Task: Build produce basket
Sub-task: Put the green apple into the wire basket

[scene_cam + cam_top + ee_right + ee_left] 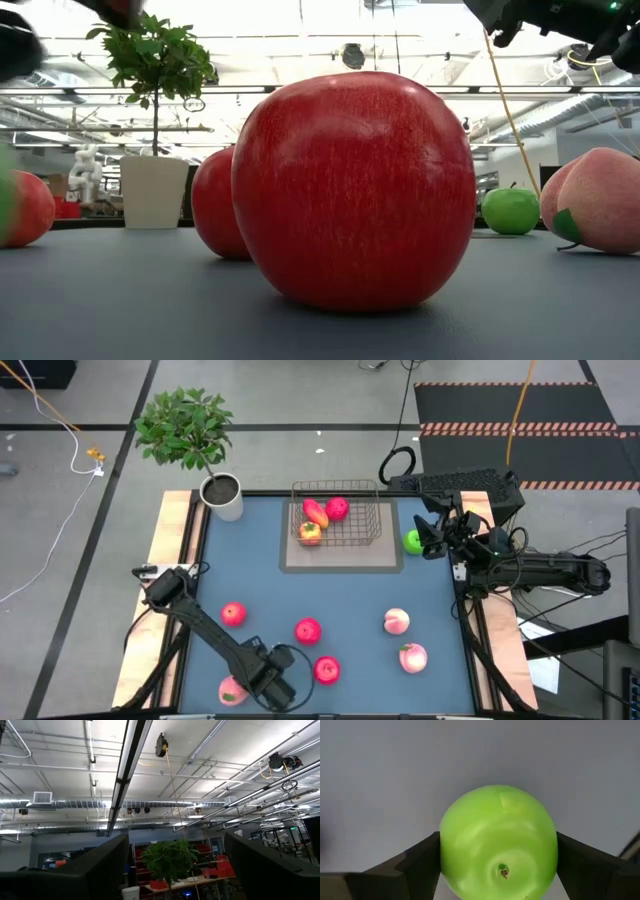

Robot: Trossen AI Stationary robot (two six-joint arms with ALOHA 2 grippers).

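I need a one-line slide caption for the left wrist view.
Left gripper closed around a green apple above the blue table.

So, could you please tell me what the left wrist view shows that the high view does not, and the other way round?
Only the left wrist view shows the held green apple, pinched between the fingers of the left gripper. From above, the arm hides it. Of the two, only the high view shows the basket holding three fruits, the loose fruits, the potted plant, and a second green apple beside the right gripper at the right edge. Both show the blue table top.
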